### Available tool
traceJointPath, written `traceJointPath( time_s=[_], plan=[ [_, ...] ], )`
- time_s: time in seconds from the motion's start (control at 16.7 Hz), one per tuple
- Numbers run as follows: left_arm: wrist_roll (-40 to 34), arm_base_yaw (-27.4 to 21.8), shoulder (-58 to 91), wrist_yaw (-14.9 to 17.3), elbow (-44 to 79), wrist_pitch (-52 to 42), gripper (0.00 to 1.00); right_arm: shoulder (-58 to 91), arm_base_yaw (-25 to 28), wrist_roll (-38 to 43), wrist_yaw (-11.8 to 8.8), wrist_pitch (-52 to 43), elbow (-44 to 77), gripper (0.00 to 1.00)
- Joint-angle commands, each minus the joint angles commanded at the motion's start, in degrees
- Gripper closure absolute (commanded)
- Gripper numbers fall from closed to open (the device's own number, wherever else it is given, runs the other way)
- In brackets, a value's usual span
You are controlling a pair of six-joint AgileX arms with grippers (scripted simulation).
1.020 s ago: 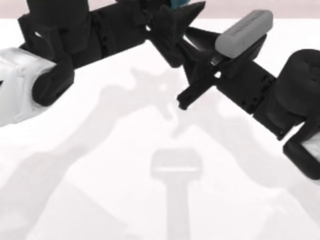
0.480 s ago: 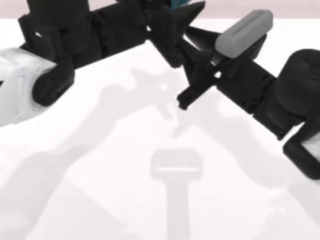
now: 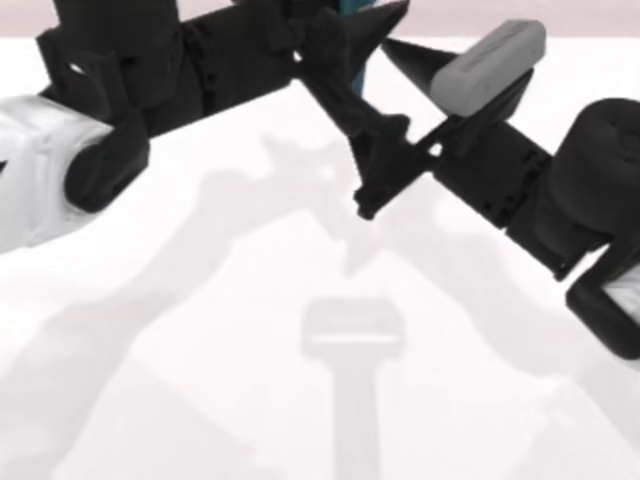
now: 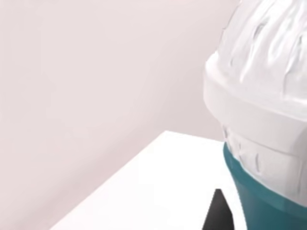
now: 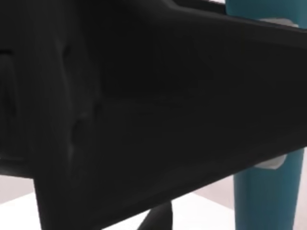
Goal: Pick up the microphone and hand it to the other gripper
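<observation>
- The microphone (image 3: 357, 30) is held in the air at the far edge of the top view, above the table (image 3: 200, 330); only a strip of its teal handle is seen there between the 2 grippers.
- In the left wrist view, the mesh head (image 4: 268, 72) and the top of the teal handle (image 4: 268, 201) are shown close up and upright.
- The left gripper (image 3: 340, 50) is judged to be closed on the microphone handle, though the contact itself is hidden.
- The right gripper (image 3: 400, 100) is spread wide, 1 finger on each side of the handle, with nothing gripped.
- Progress: the pickup is done and the 2 grippers are brought together. The right gripper's closure and the left gripper's release are judged to be left.
- Hidden: the right wrist view is mostly filled by a black gripper body (image 5: 144, 120); only parts of the handle (image 5: 268, 191) are visible.
- The microphone head is cut off in the top view.
</observation>
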Motion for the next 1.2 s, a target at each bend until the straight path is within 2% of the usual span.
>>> traceJointPath(
  time_s=[0.6, 1.02, 1.2],
  plan=[
    [0.17, 0.11, -0.24, -0.06, 0.13, -0.08, 1.00, 0.08, -0.16, -0.12, 0.09, -0.02, -0.32, 0.00],
    [0.44, 7.80, -4.15, 6.72, -3.39, -0.57, 1.00, -11.87, -1.81, 0.17, -2.08, 0.92, -13.48, 0.00],
    [0.49, 9.31, -4.82, 7.88, -4.10, -0.71, 1.00, -13.89, -2.05, 0.23, -2.54, 1.31, -15.51, 0.00]
  ],
)
